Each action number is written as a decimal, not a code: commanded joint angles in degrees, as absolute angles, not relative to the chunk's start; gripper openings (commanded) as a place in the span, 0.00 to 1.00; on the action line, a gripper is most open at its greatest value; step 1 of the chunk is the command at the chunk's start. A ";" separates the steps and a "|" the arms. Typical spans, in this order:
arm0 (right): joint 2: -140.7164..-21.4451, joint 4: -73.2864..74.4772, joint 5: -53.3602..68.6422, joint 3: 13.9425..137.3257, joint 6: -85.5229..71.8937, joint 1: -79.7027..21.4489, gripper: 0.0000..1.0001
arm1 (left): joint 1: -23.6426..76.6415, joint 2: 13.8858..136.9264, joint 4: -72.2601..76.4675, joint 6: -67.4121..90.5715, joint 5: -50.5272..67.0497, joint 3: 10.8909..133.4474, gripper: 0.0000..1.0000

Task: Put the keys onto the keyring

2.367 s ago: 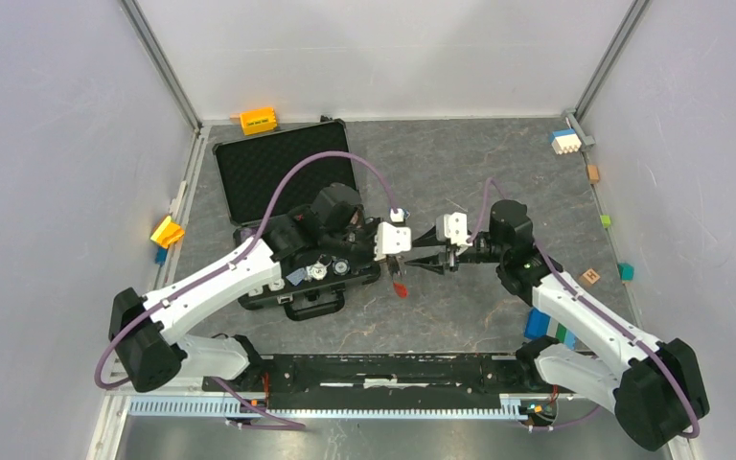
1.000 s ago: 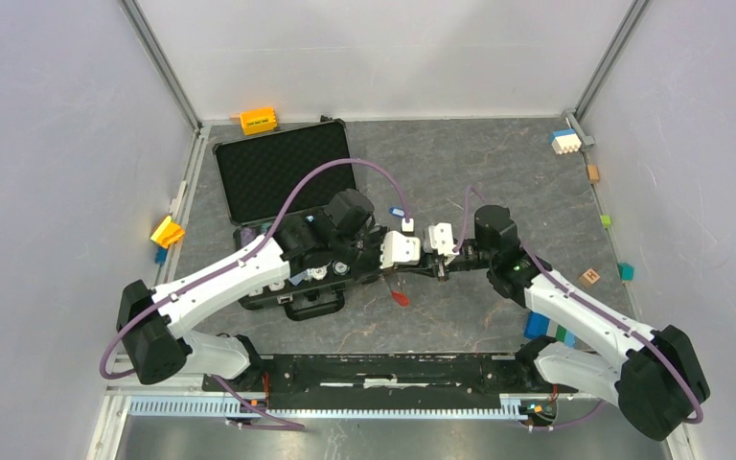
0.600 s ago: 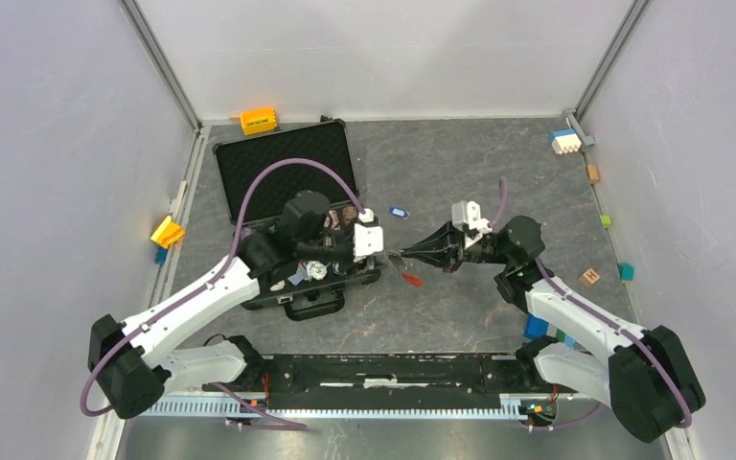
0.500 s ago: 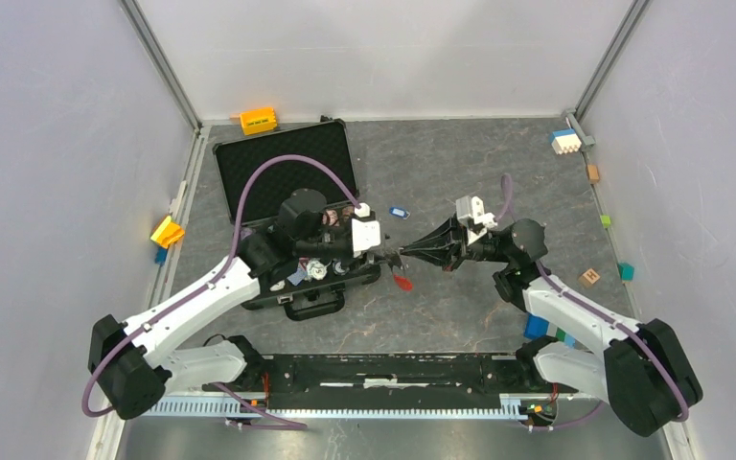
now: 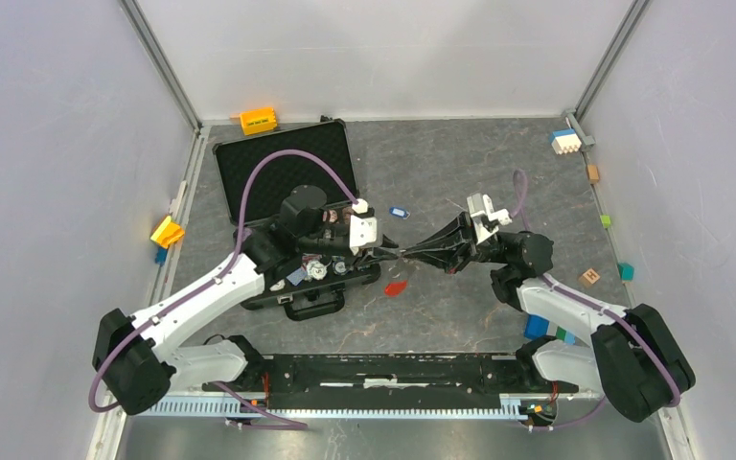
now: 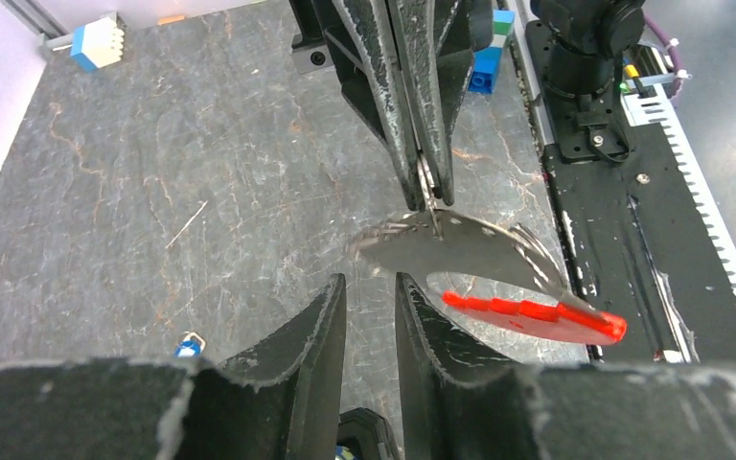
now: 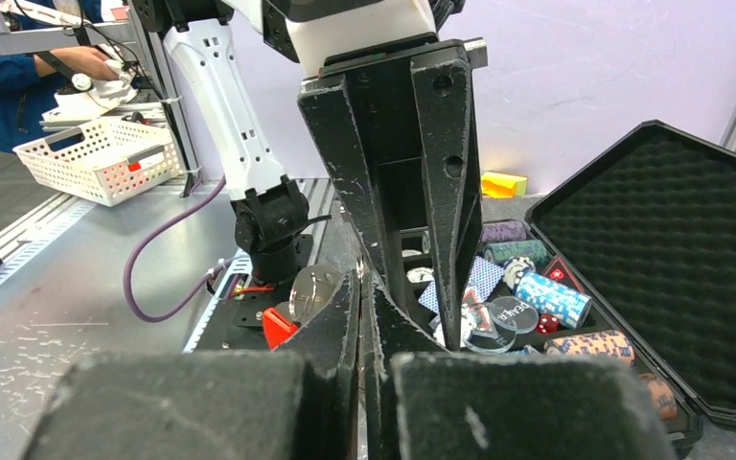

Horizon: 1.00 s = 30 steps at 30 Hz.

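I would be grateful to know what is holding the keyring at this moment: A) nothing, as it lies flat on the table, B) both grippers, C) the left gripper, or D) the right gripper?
D: in the left wrist view the right gripper has its tips shut on the keyring, while the left gripper is open, its jaws apart just short of it.

I work in a robotics lab cell: pale panel walls (image 5: 57,144) on aluminium posts (image 5: 161,67) fence the grey stone-look tabletop (image 5: 441,163) under my right pincer (image 5: 406,253). Far beyond it stand a white mesh basket (image 7: 96,158) and someone in blue (image 7: 10,86).
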<state>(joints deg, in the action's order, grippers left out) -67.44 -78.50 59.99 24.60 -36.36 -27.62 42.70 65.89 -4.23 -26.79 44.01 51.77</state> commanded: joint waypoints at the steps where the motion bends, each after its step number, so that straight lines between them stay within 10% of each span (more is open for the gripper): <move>1: -66.93 -83.89 59.84 23.51 -37.10 -27.38 0.00 | 42.19 65.41 -3.51 -28.05 48.15 52.91 0.32; 30: -69.93 -88.66 57.96 22.35 -39.13 -27.07 0.00 | 42.19 65.22 5.19 -19.30 54.58 51.74 0.07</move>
